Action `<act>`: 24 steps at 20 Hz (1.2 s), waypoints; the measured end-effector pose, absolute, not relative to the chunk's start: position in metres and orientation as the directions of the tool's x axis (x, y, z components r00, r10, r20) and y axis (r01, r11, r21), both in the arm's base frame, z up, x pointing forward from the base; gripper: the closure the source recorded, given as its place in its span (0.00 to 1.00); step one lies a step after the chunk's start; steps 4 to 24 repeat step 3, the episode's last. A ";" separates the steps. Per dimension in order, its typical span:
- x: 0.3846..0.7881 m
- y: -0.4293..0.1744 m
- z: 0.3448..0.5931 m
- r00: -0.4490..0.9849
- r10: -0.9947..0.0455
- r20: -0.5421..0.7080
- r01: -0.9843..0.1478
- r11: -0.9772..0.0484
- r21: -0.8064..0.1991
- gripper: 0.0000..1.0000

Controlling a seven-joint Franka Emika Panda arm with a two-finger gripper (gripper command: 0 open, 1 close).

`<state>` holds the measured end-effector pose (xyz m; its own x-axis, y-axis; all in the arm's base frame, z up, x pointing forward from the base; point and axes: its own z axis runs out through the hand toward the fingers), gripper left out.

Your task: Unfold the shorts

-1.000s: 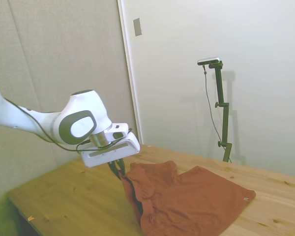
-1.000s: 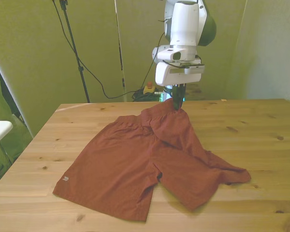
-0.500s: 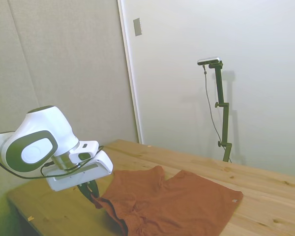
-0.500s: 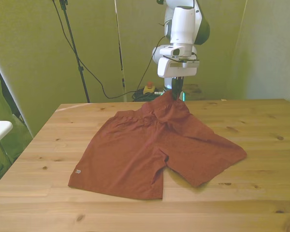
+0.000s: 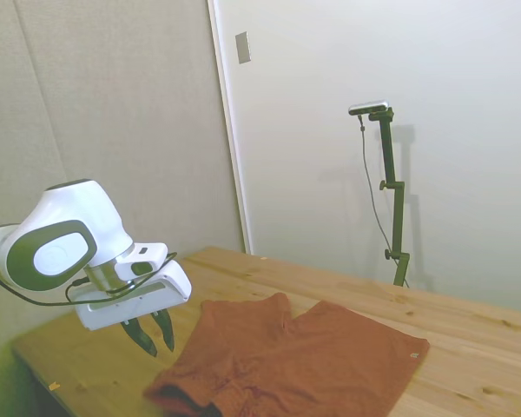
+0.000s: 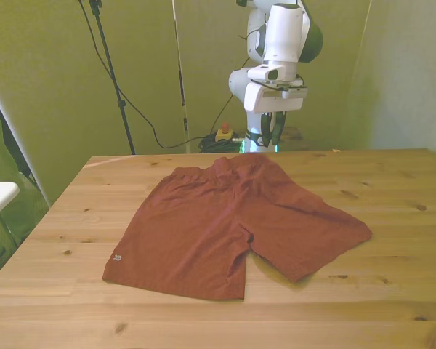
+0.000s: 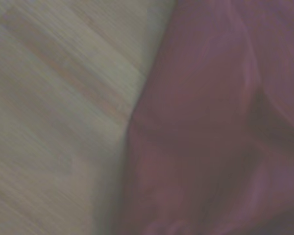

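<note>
Pale wooden table (image 6: 392, 189) under plain walls; rust-orange fabric shorts (image 6: 232, 222) lie flat, waistband toward the robot, legs toward the front camera. White arm's gripper (image 5: 153, 334) hovers, fingers apart, holding nothing.

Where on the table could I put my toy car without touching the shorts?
Bare wood runs along the table edge nearest the front camera, and on both sides of the shorts; the front view's right has most. The far edge is crowded: waistband and the open claw above it.
</note>
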<state>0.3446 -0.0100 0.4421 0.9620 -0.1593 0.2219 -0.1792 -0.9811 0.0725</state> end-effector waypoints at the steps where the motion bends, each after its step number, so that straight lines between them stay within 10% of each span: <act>1: 0.340 -0.007 0.447 0.961 -0.178 0.211 -0.197 -0.978 0.072 0.00; 24: 0.329 0.000 0.456 0.957 -0.219 0.191 -0.236 -0.970 0.066 0.00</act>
